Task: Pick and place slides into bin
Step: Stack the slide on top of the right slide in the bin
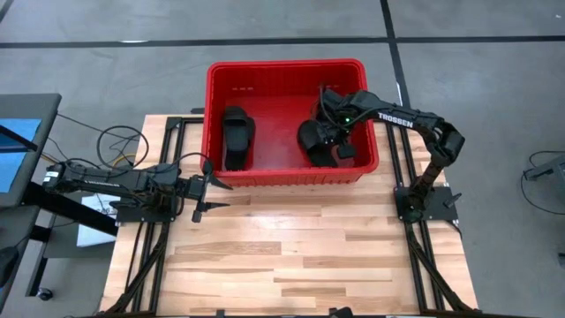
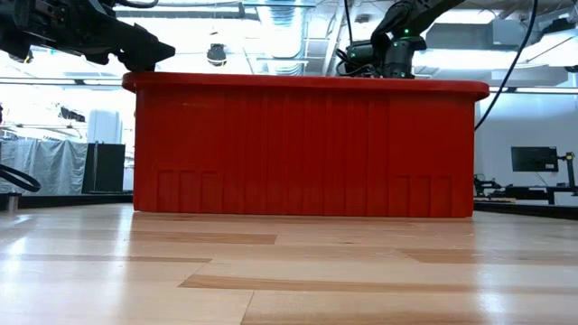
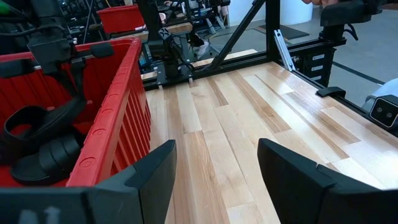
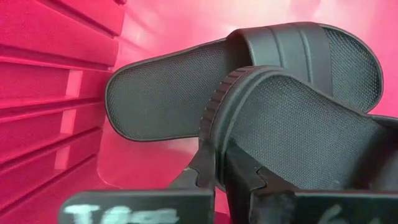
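The red bin (image 1: pixel 287 177) stands at the table's far middle. Black slides lie in its left half (image 1: pixel 237 137) and also show in the left wrist view (image 3: pixel 43 155). Two more slides lie in its right half (image 1: pixel 313 141). My right gripper (image 4: pixel 221 165) is down inside the bin (image 1: pixel 340 148), shut on the upper slide (image 4: pixel 298 124), which overlaps the lower slide (image 4: pixel 161 93). My left gripper (image 1: pixel 205 187) is open and empty over the table, just outside the bin's near left corner. My right gripper pinches the upper slide's sole rim (image 4: pixel 211 134) between its two fingers, at the side near a rounded end. The slide lies footbed up, partly on the other slide and over the bin's floor (image 4: pixel 149 168). The fingers hide the contact itself.
The bin's ribbed wall (image 4: pixel 56 93) is close beside my right gripper. Bare wooden table (image 1: pixel 309 256) stretches from the bin to the near edge. In the low view the bin's near wall (image 2: pixel 302 149) hides the slides.
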